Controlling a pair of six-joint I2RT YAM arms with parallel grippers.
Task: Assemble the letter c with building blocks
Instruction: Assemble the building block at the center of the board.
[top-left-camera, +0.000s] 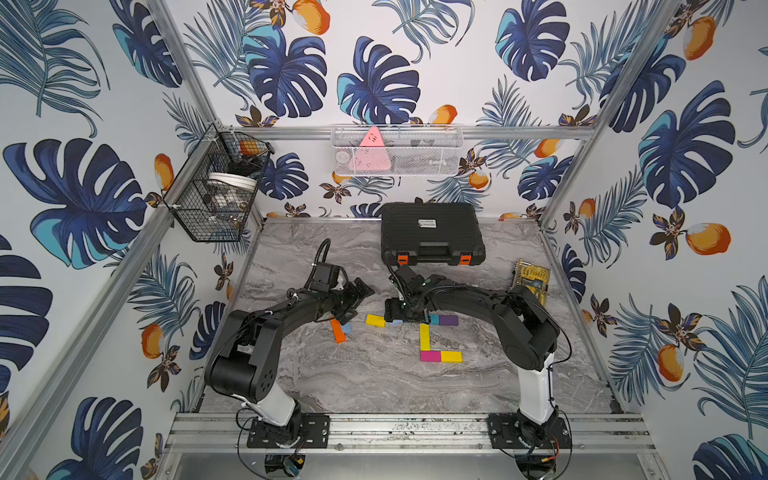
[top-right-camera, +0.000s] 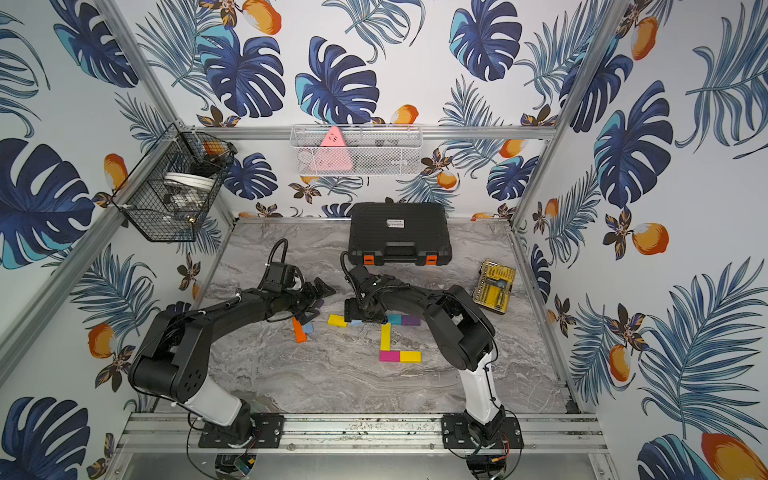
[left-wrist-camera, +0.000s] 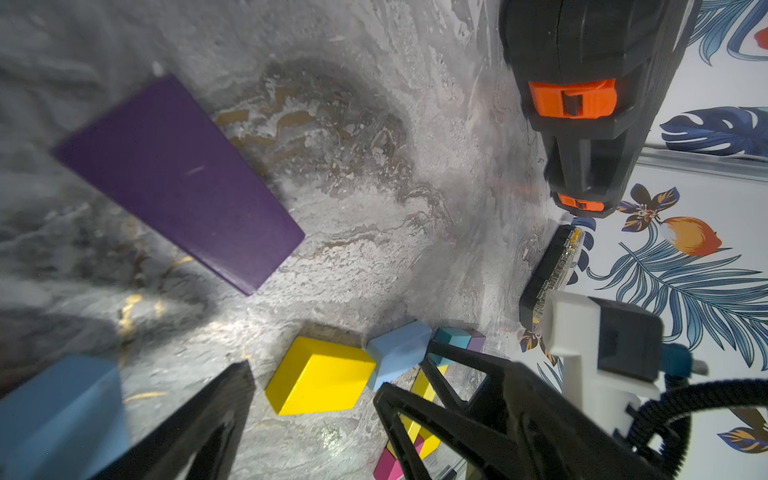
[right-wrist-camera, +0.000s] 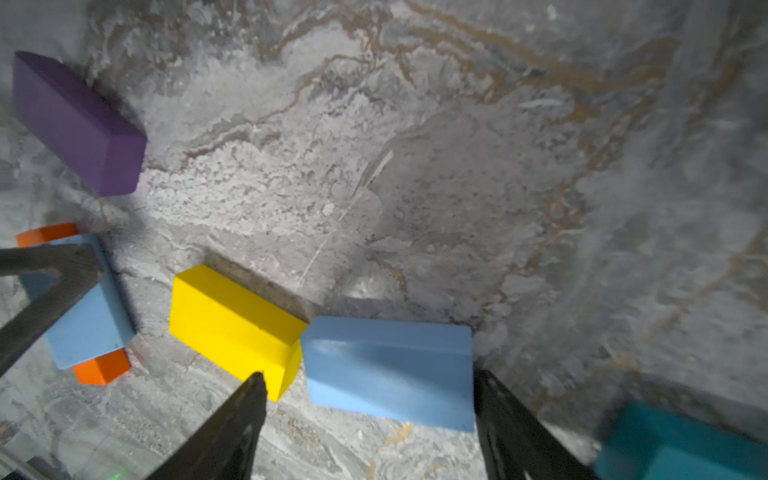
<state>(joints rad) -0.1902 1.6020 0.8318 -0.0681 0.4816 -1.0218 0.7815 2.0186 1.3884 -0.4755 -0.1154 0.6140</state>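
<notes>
1. Right hand. The right hand (right-wrist-camera: 369, 374) is low over the counter (top-left-camera: 374, 386), released, with its fingers spread.
- A light blue block (right-wrist-camera: 386, 370) lies on the counter between the two fingers.
- One finger stands just beside one short end of this block.
- The other finger stands apart from the opposite end and overlaps a corner of a short yellow block (right-wrist-camera: 232, 324).
- The short yellow block touches the light blue block at a corner.

2. Blocks near the right hand.
- On the arm side of the hand, a teal block (top-left-camera: 434, 319) and a purple block (top-left-camera: 449, 320) lie end to end, touching.
- Nearer the robot's base than the hand, a long yellow block (top-left-camera: 424, 337) meets a magenta block (top-left-camera: 430, 356) at its near end.
- A second short yellow block (top-left-camera: 451, 356) touches the magenta block. These three form an L.

3. Left hand. The left hand (top-left-camera: 356, 304) is released, with its fingers spread wide.
- A second purple block (left-wrist-camera: 178, 178) lies flat on the counter just ahead of the fingertips.
- Beside the hand, toward the robot's base, lies an orange block (top-left-camera: 338, 331).
- A second light blue block (right-wrist-camera: 83, 307) lies beside the orange block, both ends of which show.

4. Surroundings. A black case (top-left-camera: 432, 232) stands on the counter beyond both hands.
</notes>
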